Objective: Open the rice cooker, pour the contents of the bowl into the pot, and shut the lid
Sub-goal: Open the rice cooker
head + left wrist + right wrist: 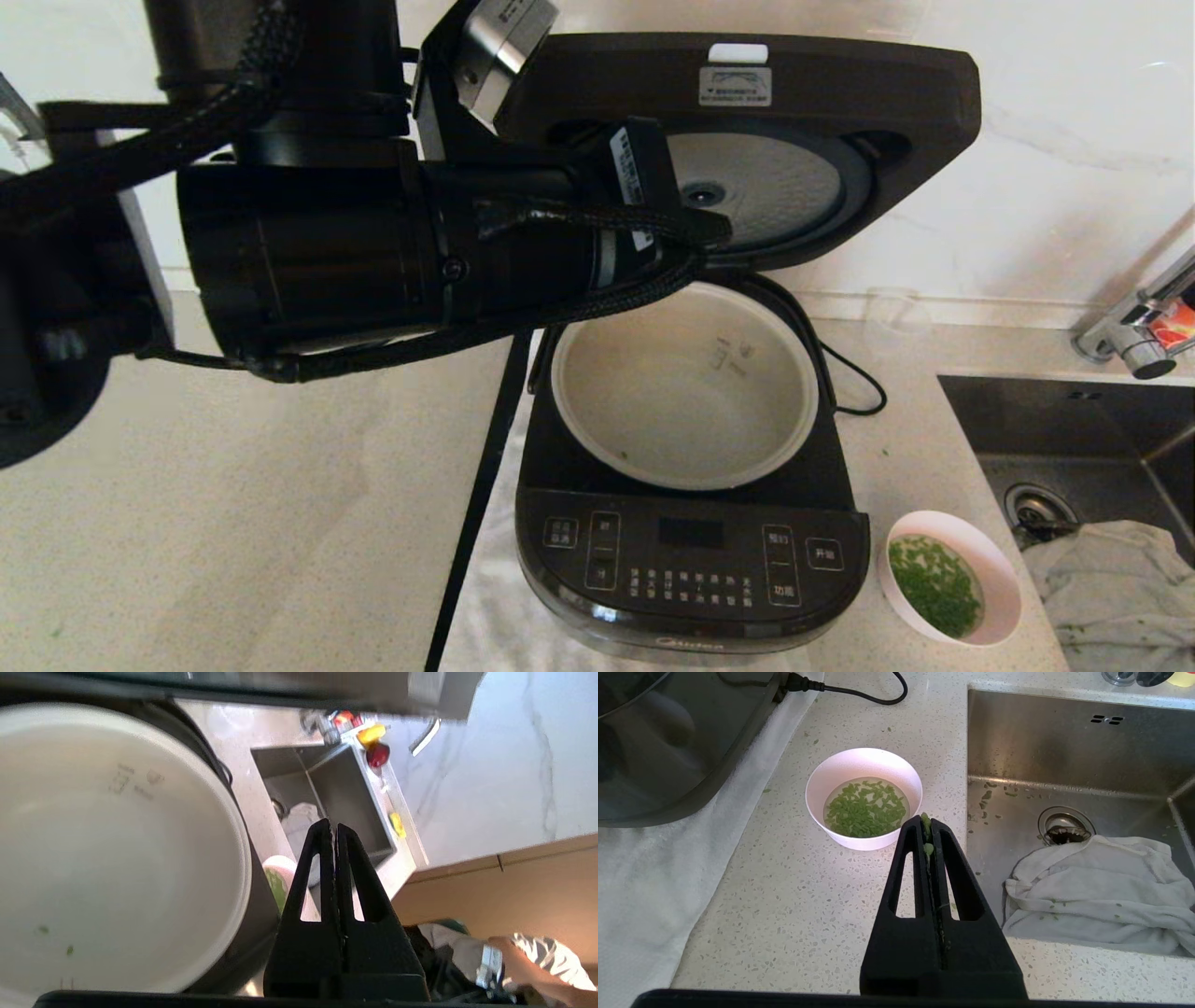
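Note:
The black rice cooker (691, 560) stands with its lid (840, 93) raised, the dimpled silver disc (775, 187) facing forward. The cream pot (686, 411) holds only a few green specks. My left arm reaches across in front of the lid; the left gripper (332, 823) is shut and empty, held above the pot's (117, 858) right edge. The pink bowl (901, 607) sits on the counter at the cooker's front right, with chopped green bits in liquid (934, 583). My right gripper (928, 821) is shut just short of the bowl (859, 842), and green bits stick between its tips.
A steel sink (1074, 439) with a crumpled white cloth (1111, 569) lies right of the bowl, and a faucet (1134, 336) stands behind it. The cooker sits on a white towel (644, 882). Its power cord (859, 383) trails behind. A clear cup (892, 313) stands by the wall.

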`<state>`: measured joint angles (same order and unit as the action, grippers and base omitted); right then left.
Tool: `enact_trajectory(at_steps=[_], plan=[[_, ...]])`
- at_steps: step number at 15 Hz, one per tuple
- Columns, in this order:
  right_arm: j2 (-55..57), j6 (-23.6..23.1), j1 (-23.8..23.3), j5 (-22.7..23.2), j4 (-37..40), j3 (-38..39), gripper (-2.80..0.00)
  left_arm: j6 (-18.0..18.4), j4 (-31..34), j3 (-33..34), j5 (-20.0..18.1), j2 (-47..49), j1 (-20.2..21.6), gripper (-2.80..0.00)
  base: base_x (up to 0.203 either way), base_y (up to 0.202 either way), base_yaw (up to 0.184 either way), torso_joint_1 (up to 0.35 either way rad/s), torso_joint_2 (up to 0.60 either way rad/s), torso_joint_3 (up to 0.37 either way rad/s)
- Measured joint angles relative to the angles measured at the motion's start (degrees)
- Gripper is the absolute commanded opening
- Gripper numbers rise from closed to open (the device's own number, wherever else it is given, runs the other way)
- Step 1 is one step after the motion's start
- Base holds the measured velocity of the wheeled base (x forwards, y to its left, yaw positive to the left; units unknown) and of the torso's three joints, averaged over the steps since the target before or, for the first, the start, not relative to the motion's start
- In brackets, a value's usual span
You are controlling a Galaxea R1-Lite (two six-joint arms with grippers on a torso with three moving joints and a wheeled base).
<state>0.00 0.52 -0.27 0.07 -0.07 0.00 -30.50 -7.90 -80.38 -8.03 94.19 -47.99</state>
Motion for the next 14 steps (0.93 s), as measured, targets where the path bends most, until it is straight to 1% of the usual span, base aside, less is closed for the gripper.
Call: enact_trajectory(at_steps=[6,8,9,11,14], plan=[[0.00,0.00,0.00,0.00,-0.02,0.00,-2.80,1.70,0.46,-6.68,0.08,3.54,1.61,-2.80,0.000,0.000,0.000,0.000,0.00,0.000],[0.00,-0.01,0.00,0.00,0.00,0.00,-2.80,2.99,0.51,-8.44,0.41,4.78,1.72,-2.80,0.000,0.000,0.000,0.000,0.00,0.000],[0.00,0.00,0.00,0.00,0.00,0.00,-2.80,3.98,0.49,-9.21,1.28,5.44,1.77,-2.80,0.000,0.000,0.000,0.000,0.00,0.000],[0.00,-0.01,0.00,0.00,0.01,0.00,-2.80,6.10,-0.02,-10.79,4.52,6.96,1.77,-2.80,0.000,0.000,0.000,0.000,0.00,0.000],[0.00,-0.01,0.00,0.00,0.00,0.00,-2.80,7.25,-0.75,-13.36,7.60,9.23,1.77,-2.80,0.000,0.000,0.000,0.000,0.00,0.000]])
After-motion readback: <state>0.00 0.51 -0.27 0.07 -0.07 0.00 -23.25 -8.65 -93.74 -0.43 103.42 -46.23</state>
